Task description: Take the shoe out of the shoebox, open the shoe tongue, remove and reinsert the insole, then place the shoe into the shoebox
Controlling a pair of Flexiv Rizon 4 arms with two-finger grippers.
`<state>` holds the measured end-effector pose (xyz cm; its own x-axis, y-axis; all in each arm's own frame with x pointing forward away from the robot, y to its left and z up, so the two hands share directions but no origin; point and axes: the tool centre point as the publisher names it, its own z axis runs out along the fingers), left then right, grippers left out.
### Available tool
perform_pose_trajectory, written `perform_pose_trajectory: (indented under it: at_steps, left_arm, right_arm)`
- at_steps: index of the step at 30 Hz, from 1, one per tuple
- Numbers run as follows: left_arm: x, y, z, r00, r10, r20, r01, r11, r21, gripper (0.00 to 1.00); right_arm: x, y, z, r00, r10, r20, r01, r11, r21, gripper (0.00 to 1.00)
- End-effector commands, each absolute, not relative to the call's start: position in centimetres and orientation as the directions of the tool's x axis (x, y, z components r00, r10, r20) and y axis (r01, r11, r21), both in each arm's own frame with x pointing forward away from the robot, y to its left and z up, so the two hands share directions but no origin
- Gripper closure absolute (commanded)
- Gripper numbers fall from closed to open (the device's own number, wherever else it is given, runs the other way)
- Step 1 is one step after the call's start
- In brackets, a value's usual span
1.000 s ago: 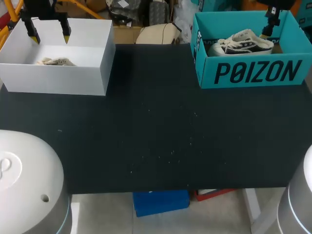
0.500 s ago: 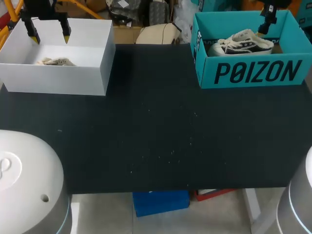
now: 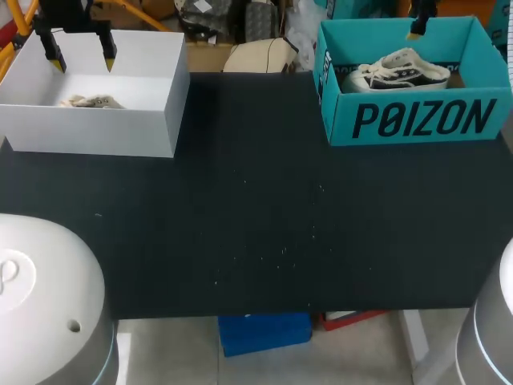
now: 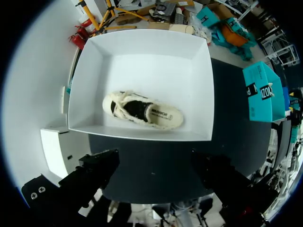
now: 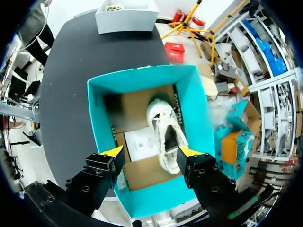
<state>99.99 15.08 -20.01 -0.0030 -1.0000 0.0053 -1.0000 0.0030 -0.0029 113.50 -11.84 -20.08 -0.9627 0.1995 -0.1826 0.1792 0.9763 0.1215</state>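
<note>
Worktop (image 3: 264,208), black, fills the head view. At its far left corner stands a white box (image 3: 96,132) with a cream shoe (image 3: 90,102) lying on its floor. The left gripper (image 3: 82,58) hangs over that box's back part, its two yellow tips well apart and touching nothing. At the far right corner stands the teal shoebox (image 3: 417,120). The dark and white shoe (image 3: 397,70) lies inside it, along its far wall, laces showing. The right gripper (image 3: 416,30) is above the shoebox's far wall. Only one yellow tip of it shows in this view, clear of the shoe.

From the left wrist, the left gripper (image 4: 156,168) looks straight down on the white box (image 4: 142,133). Its dark fingers (image 4: 97,165) stand wide apart over the worktop just beside the box's near wall. The cream shoe (image 4: 142,109) lies alone on the near part of the box floor, its dark opening facing up. The teal shoebox (image 4: 260,92) shows well apart, off to the side.

From the right wrist, the right gripper (image 5: 151,152) is high above the teal shoebox (image 5: 102,111), its yellow-tipped fingers (image 5: 113,151) spread and holding nothing. The dark and white shoe (image 5: 165,135) lies below on the brown cardboard floor, along one long wall. A white sheet (image 5: 141,142) lies just beside it. The white box (image 5: 127,14) sits at the worktop's far end.
</note>
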Motion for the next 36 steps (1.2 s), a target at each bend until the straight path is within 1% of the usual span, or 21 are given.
perform_pose_trajectory:
  at_steps: [1, 3, 5, 8, 18, 36]
  left_arm:
    - [100.0, 15.1, -20.0, -0.002, -1.000, 0.003, -1.000, 0.002, -0.001, 0.00]
    - [100.0, 15.1, -20.0, -0.002, -1.000, 0.003, -1.000, 0.002, -0.001, 0.00]
    - [100.0, 15.1, -20.0, -0.002, -1.000, 0.003, -1.000, 0.002, -0.001, 0.00]
    - [100.0, 15.1, -20.0, -0.002, -1.000, 0.003, -1.000, 0.002, -0.001, 0.00]
    - [100.0, 15.1, -20.0, -0.002, -1.000, 0.003, -1.000, 0.002, -0.001, 0.00]
    - [100.0, 15.1, -20.0, -0.002, -1.000, 0.003, -1.000, 0.002, -0.001, 0.00]
  right_arm:
    - [115.5, -13.2, -21.3, -0.977, 0.191, -0.099, 0.176, 0.975, 0.138, 0.55]
    - [115.4, -13.8, -22.0, -0.983, 0.160, -0.091, 0.148, 0.980, 0.135, 0.54]
    - [115.3, -14.3, -22.6, -0.985, 0.149, -0.088, 0.136, 0.982, 0.132, 0.51]
    - [115.3, -15.0, -23.7, -0.991, 0.098, -0.087, 0.087, 0.989, 0.118, 0.50]
    - [116.5, -15.5, -27.3, -0.995, -0.010, -0.098, -0.016, 0.998, 0.054, 0.55]
    - [117.9, -16.4, -32.7, -0.994, -0.043, -0.098, -0.041, 0.999, -0.027, 0.58]
